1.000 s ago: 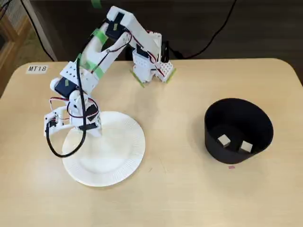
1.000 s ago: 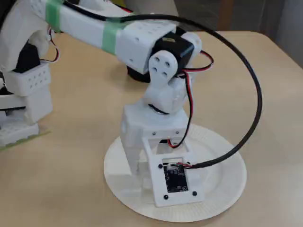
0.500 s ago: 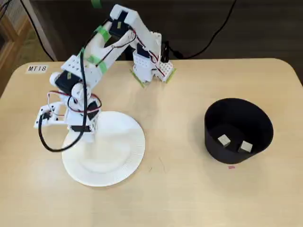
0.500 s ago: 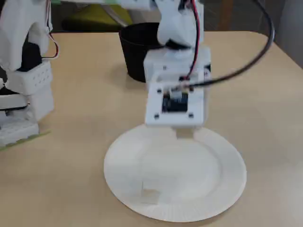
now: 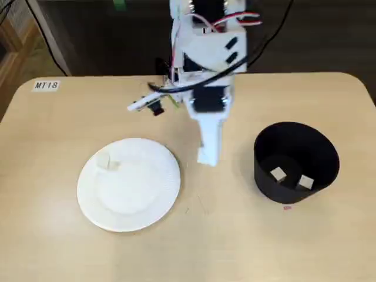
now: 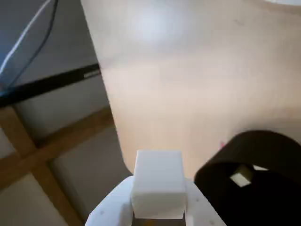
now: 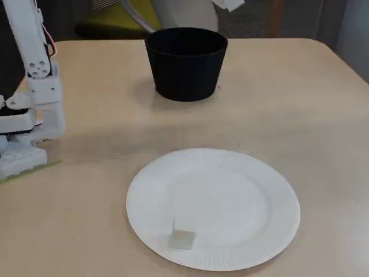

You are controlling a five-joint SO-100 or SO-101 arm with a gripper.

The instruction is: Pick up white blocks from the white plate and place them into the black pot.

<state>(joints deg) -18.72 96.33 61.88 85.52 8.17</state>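
Gripper [image 6: 157, 207] clenched on a block [image 6: 157, 183], up high, pot [image 5: 296, 161] off to its right in a fixed view.

White block [image 6: 157, 182] clamped in gripper [image 6: 158, 207] at bottom centre. Black pot [image 6: 263, 188] at lower right, with another white block [image 6: 241, 178] inside. Pale bench [image 6: 197, 75] across the top; wooden beams [image 6: 33, 155] and floor at left.

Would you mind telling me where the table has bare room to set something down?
The table is bare between the plate and the pot, though the gripper with a block hangs there. The front strip is free too. The arm's base crowds the back edge.
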